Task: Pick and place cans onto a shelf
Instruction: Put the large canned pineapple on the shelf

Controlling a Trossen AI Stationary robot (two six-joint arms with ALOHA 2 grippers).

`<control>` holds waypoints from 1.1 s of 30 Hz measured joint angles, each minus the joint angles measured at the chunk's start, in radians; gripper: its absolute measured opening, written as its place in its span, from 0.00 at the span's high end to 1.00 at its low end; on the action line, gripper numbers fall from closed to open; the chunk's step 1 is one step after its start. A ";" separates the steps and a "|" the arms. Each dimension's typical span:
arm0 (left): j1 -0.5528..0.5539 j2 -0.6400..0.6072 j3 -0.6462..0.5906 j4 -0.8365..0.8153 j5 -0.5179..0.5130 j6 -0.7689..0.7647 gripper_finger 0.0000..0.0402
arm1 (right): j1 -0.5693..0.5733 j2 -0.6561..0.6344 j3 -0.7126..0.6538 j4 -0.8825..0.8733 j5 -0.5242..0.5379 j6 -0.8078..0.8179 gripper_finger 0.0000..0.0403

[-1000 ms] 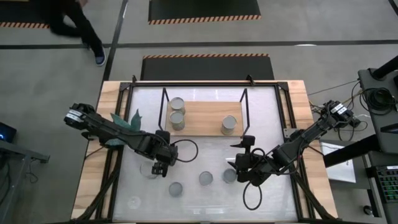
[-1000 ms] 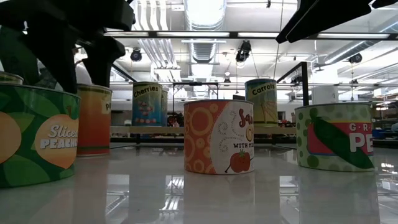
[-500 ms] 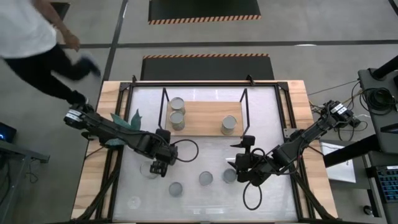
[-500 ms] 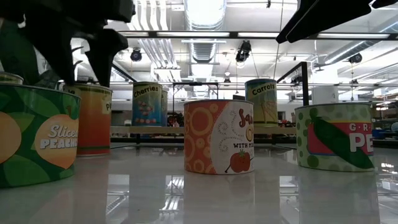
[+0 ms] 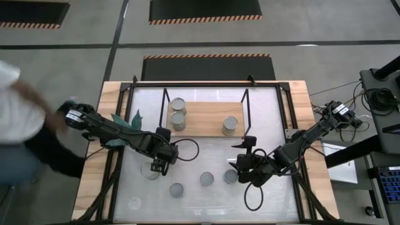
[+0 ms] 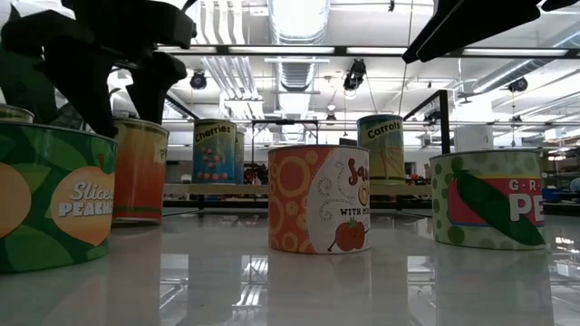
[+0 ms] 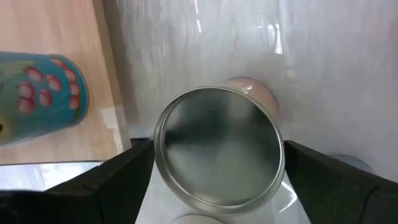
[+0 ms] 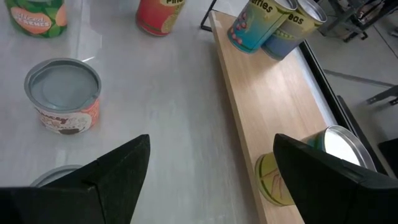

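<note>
A: Where does the left end effector stand?

B: Its two dark fingers are spread wide on either side of a round, silver-topped metal can with orange sides, not yet pressing on it. The can sits upright on the glossy white surface, directly under the end effector.

A: And what could go wrong?

B: I judge the smooth curved wall could slip or tip if the fingers close off-centre. The lid is dull brushed metal, the label slick paper.

A: What lies beyond?

B: Ahead of it, the light-wood shelf in a thin black frame carries three cans, including a teal cherry-printed tin. The right end effector, spread open and empty, waits near a red-and-white sauce can.
</note>
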 joint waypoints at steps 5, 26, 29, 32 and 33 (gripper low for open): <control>0.000 -0.002 0.025 -0.002 0.020 -0.002 0.17 | 0.000 0.000 0.000 0.000 0.000 0.001 0.19; 0.006 -0.002 -0.002 0.032 0.011 0.019 0.17 | 0.000 0.000 0.000 0.000 0.000 0.006 0.19; 0.006 -0.002 -0.023 0.056 0.009 0.019 0.17 | 0.000 0.000 0.000 0.000 0.000 0.006 0.19; 0.006 -0.003 -0.030 0.064 0.008 0.018 0.18 | 0.000 0.000 0.000 0.000 0.000 0.006 0.19; 0.006 -0.003 -0.030 0.065 0.008 0.017 0.19 | 0.000 0.000 0.000 0.000 0.000 0.006 0.19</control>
